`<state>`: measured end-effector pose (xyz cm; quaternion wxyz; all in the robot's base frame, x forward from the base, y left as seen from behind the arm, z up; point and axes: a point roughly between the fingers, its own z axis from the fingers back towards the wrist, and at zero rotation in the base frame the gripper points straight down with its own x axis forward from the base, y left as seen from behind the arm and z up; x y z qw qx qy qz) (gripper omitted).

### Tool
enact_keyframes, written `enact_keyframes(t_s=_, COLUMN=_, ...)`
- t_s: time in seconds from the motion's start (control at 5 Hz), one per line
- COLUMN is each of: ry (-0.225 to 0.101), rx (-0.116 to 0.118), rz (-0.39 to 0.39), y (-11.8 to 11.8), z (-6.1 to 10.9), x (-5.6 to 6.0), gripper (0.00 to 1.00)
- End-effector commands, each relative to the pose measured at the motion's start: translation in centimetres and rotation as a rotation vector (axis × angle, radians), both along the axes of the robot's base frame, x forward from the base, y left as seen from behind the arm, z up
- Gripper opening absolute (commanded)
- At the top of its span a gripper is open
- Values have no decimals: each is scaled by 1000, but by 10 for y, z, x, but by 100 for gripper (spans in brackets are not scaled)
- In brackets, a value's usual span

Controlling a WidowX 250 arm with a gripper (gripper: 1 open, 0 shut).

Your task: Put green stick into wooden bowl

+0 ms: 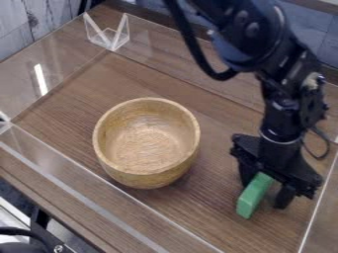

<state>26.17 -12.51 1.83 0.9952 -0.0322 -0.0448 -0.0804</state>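
Note:
The green stick point(254, 199) lies flat on the wooden table at the lower right, its near end pointing toward the front edge. My gripper point(271, 181) points straight down over the stick's far end. One black finger stands on each side of the stick, with the fingers open, and the green shows between them. The wooden bowl point(146, 141) stands upright and empty to the left of the stick, a short gap away. The stick's far end is hidden under the gripper.
Clear acrylic walls point(53, 163) run along the table's left and front edges. A small clear acrylic stand point(106, 32) sits at the far left corner. My dark arm point(251, 44) reaches in from the top right.

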Motion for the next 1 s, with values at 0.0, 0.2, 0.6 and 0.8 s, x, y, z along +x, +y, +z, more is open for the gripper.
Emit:
enact_keyframes(t_s=0.0, ry=-44, rx=-44, rz=-23, y=-18, z=10, x=8, gripper=100)
enact_keyframes(t_s=0.2, ry=-47, rx=-55, rz=-26, y=-18, z=10, x=3, gripper=100)
enact_keyframes(t_s=0.6, ry=-44, rx=-60, rz=-33, y=-19, z=15, x=4, gripper=100)
enact_keyframes(t_s=0.8, ry=-42, rx=-62, rz=-32, y=-22, z=19, x=9, gripper=100)
